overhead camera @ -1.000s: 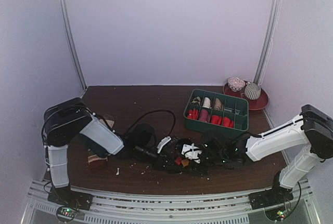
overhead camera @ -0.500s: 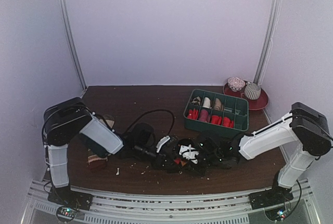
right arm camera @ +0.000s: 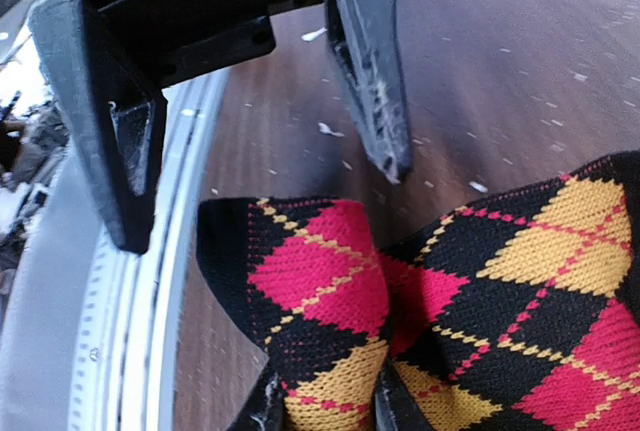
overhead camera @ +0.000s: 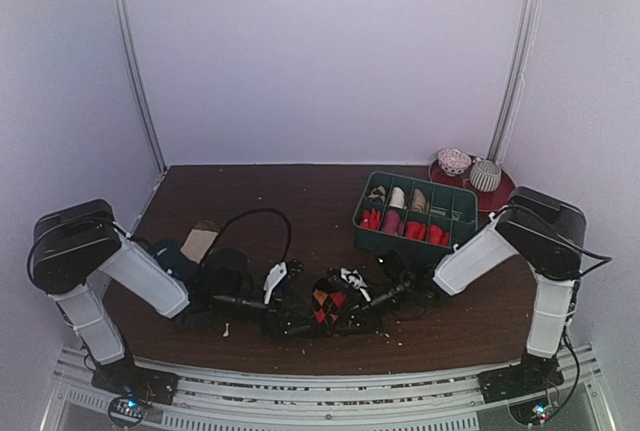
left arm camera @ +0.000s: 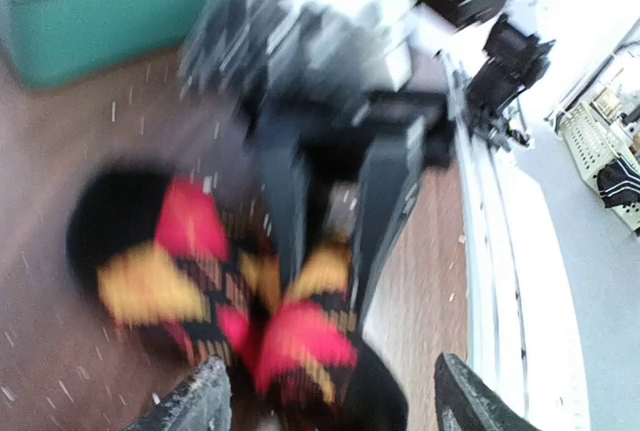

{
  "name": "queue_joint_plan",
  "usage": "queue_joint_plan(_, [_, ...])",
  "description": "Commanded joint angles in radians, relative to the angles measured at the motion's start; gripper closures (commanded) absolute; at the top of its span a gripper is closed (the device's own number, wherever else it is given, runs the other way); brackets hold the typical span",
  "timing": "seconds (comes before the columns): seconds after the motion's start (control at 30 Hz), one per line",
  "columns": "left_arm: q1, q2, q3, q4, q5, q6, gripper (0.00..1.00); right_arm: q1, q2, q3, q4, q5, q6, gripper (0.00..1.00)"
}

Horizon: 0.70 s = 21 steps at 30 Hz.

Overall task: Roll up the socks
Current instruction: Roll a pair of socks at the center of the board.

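R fingers (right arm camera: 262, 413) pinched tight on argyle sock (right arm camera: 480, 291), L fingers (right arm camera: 370, 91) opposite, spread wide, sock end just before their tips, sock on desk (right arm camera: 520, 41).

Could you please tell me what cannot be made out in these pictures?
The argyle sock: left wrist view motion-blurred, right wrist view cuts it at the edges; extent of rolling unclear.
The right gripper: fingertips cut off by the bottom edge, right wrist view.
The green tray: contents too small, top view.
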Motion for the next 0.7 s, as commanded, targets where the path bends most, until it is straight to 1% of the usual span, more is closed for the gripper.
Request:
queue_joint_plan(0.0, [-0.008,0.012,-0.018,0.209,-0.026,0.126,0.3,0.014,0.148,0.074,-0.333,-0.113,-0.066,0.79])
queue_joint_plan(0.1, [-0.008,0.049,-0.02,0.238,0.003,0.124,0.34,0.012,0.202,0.162,-0.451,-0.108,-0.106,0.79])
queue_joint_plan(0.23, [-0.008,0.104,-0.051,0.302,0.027,0.087,0.37,-0.001,0.255,0.214,-0.523,-0.101,-0.116,0.79])
queue_joint_plan(0.4, [-0.012,0.153,-0.089,0.362,0.047,0.052,0.38,-0.016,0.282,0.213,-0.543,-0.079,-0.11,0.79])
queue_joint_plan(0.53, [-0.022,0.211,-0.068,0.372,0.058,0.044,0.39,-0.019,0.28,0.21,-0.55,-0.071,-0.112,0.79])
queue_joint_plan(0.6, [-0.027,0.235,-0.051,0.378,0.059,0.036,0.43,-0.018,0.28,0.212,-0.554,-0.069,-0.111,0.79])
queue_joint_plan(0.67, [-0.029,0.245,-0.035,0.366,0.055,0.031,0.54,-0.02,0.28,0.212,-0.557,-0.067,-0.107,0.79])
